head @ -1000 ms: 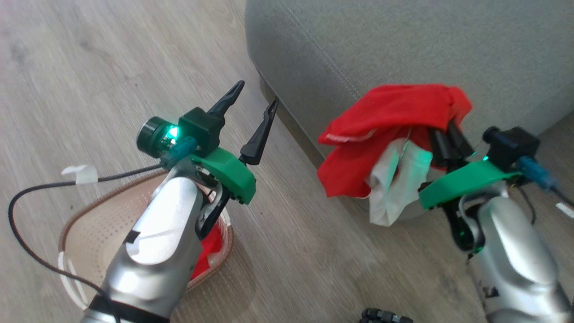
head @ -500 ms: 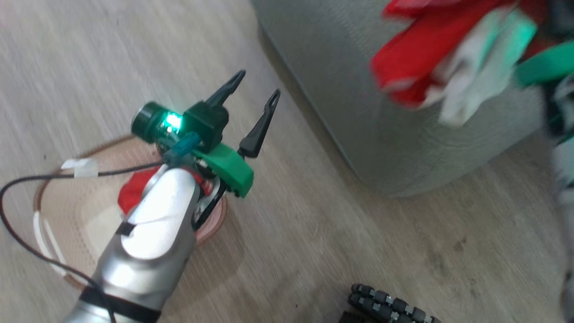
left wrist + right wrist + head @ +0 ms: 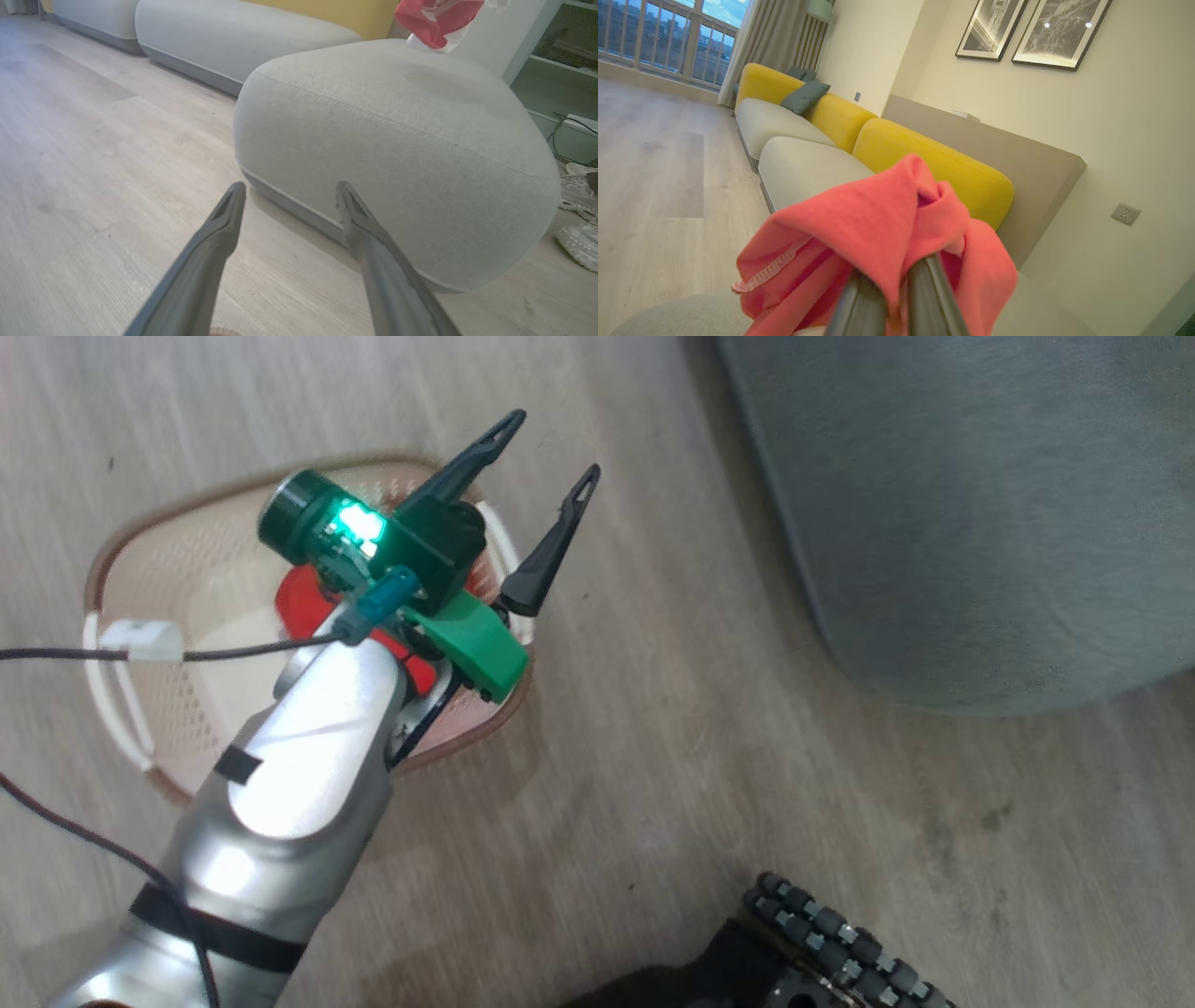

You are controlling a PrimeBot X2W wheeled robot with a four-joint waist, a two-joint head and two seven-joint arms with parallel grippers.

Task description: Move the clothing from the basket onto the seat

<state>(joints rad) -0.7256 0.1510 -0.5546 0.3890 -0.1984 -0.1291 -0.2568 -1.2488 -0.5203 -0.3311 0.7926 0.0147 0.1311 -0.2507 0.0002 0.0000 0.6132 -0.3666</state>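
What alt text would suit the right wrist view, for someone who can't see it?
Two dark fingers of the right gripper are shut on a red garment draped over them, above a grey seat. Behind are a yellow-backed sofa and two framed pictures.

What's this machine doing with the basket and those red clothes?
The robot is carrying laundry from the grey seat to the basket on the wooden floor. Its right end effector is shut on a red garment and holds it up over the seat's far side; it is not set down yet. The left end effector is open with nothing in it, above the basket, where another red piece lies.
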